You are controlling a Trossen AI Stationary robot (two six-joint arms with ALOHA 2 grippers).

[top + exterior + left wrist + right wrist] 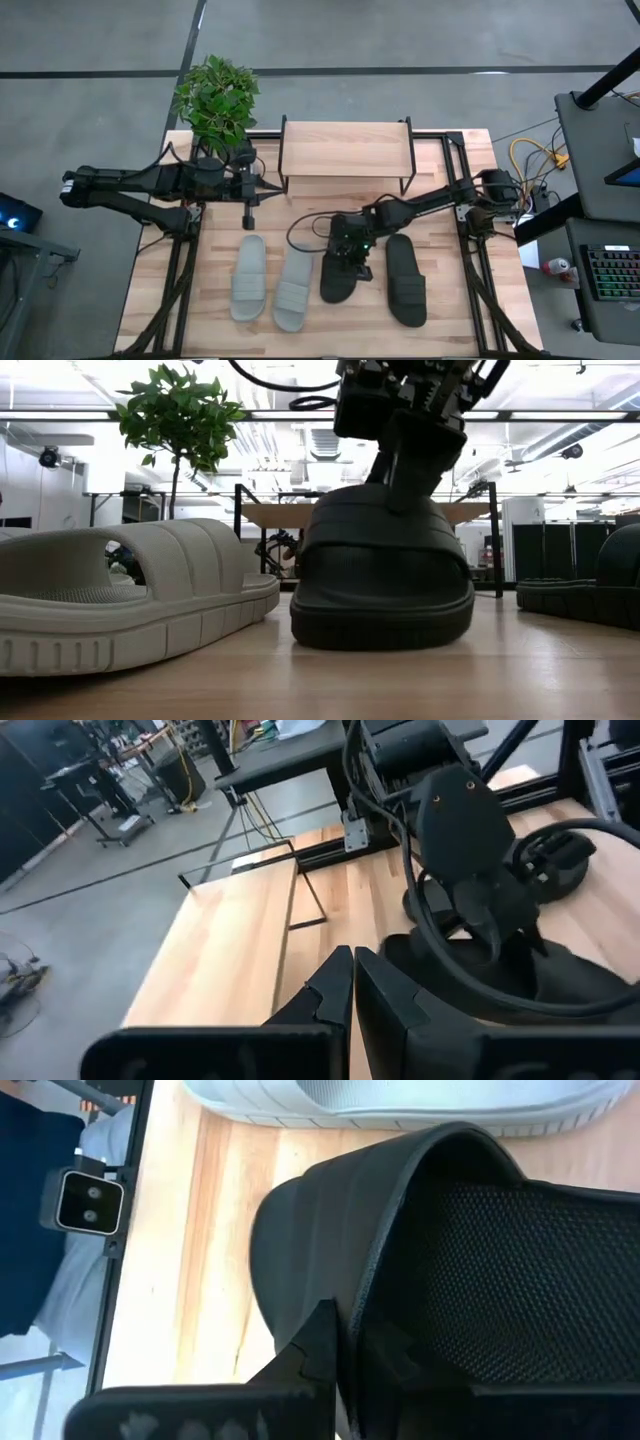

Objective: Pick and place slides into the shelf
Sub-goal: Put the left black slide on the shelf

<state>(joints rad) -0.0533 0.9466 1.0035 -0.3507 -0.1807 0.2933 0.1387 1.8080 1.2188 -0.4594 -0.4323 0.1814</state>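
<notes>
The shelf, a low rack with a light plank top and a black frame, stands at the table's far middle. Two pale grey slides lie side by side near the front, left of centre. One black slide lies flat at the right. My right gripper is shut on the other black slide, which fills the middle of the low view. My left gripper hangs shut over the table between the shelf and the grey slides, touching nothing. My right gripper holds the black slide by the edge of its wide strap. One finger is under the strap, inside the opening, and the other is on the strap's outer face. The fingers slant down from above. The slide's near end sits on the table.
A potted plant stands at the far left corner beside the shelf. Black frame rails run along the table's left and right sides. Bare wood lies between the shelf and the slides. A desk with a keyboard stands off the right edge.
</notes>
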